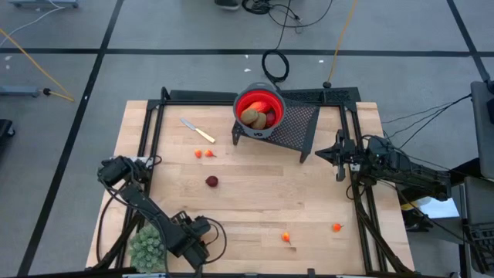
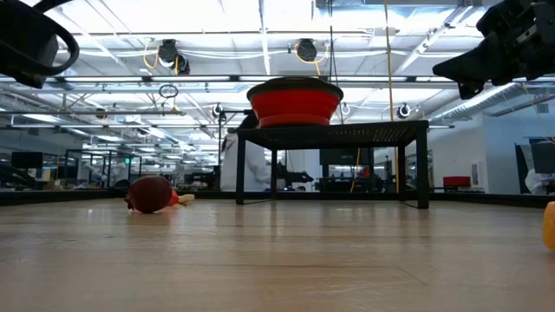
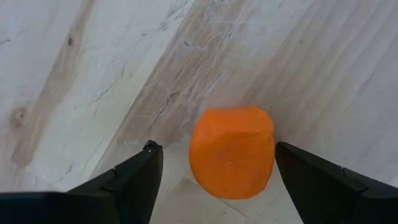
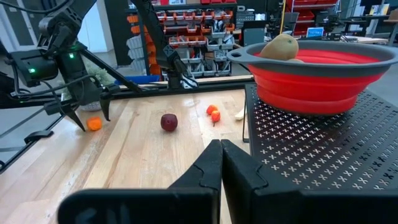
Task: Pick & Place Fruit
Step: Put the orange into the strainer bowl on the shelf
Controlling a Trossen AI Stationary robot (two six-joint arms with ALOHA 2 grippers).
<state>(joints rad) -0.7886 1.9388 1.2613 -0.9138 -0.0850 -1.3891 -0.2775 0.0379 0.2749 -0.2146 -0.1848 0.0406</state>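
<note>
High view, left gripper: seen low over the near left part of the light wooden table, just beside the pale green spiky plant ball.
High view, right gripper: held above the right side of the table, beside the black mesh stand.
High view, bowl: a red collapsible bowl with a grey rim is set on the stand at the far middle; two brown kiwi-like ovals are seen inside it.
High view, loose fruit: a dark red round fruit lies mid-table; a pair of tiny orange pieces lies farther off, near a small knife with a yellow handle; two more small orange pieces lie near the front right.
Low view: the red bowl is seen on the stand; the dark red fruit rests on the table at left.
Left wrist view: an orange rounded piece lies on the wood between the two dark fingers, which are spread wide on either side; whether they touch it cannot be told.
Right wrist view: the fingers are pressed together, nothing between them; a kiwi oval shows above the bowl rim; the left gripper stands over the orange piece at the far side.
</note>
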